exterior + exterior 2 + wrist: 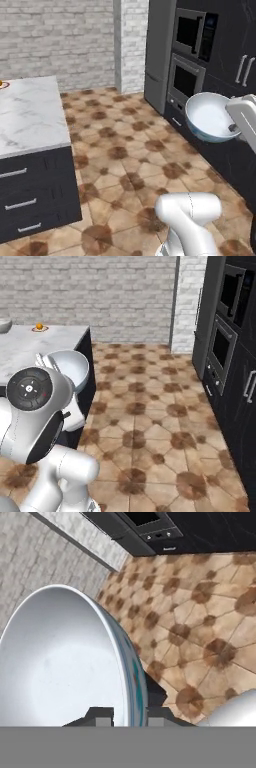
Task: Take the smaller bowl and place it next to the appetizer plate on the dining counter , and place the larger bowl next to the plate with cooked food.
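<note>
Midway: the gripper (129,719) is clamped on the smaller bowl's (210,118) rim, carried above the floor; the dining counter (30,117), at nine o'clock, awaits this bowl.

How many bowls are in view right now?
2: the smaller bowl clamped by its rim in the gripper, and a grey bowl at the dining counter's far edge. Others may be hidden.

Pale blue smaller bowl (210,118) with smooth white inside, white grey-veined marble dining counter (27,112) with dark sides, tan floor tiles (150,426) with brown diamond insets, light grey brick wall (100,291), black oven cabinets (200,50)
</note>
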Tool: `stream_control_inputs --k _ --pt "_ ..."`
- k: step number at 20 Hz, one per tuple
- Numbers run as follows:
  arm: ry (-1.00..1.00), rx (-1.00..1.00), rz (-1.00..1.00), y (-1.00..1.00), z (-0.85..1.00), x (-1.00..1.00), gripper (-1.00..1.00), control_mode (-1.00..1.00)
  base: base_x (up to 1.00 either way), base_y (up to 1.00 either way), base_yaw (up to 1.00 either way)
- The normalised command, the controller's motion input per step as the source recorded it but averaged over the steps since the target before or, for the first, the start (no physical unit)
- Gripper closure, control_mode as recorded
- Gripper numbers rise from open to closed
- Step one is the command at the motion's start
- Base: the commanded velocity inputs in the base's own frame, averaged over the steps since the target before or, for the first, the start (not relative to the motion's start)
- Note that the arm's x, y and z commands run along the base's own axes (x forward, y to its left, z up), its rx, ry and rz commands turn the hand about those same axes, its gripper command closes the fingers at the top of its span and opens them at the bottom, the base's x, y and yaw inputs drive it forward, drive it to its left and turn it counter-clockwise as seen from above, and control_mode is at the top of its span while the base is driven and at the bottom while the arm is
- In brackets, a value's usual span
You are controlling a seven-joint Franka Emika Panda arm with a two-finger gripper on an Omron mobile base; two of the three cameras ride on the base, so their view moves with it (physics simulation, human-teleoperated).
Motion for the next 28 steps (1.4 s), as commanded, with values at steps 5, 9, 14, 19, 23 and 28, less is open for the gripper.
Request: stream_control_inputs --k 5,9,14,19,23,28 --pt "0.00 0.00 0.00 0.00 0.00 0.00 1.00 1.00 1.00 -0.64 0.45" --pt "0.00 0.00 0.00 0.00 0.00 0.00 1.00 1.00 1.00 -0.69 0.47" --pt "0.00 0.00 0.00 0.00 0.00 0.00 1.00 1.00 1.00 -0.77 0.49" --pt "0.00 0.00 0.00 0.00 0.00 0.00 1.00 1.00 1.00 -0.79 0.48" --pt "0.00 0.00 0.00 0.00 0.00 0.00 1.00 1.00 1.00 -0.78 0.51" --pt "0.00 0.00 0.00 0.00 0.00 0.00 1.00 1.00 0.99 -0.95 0.51"
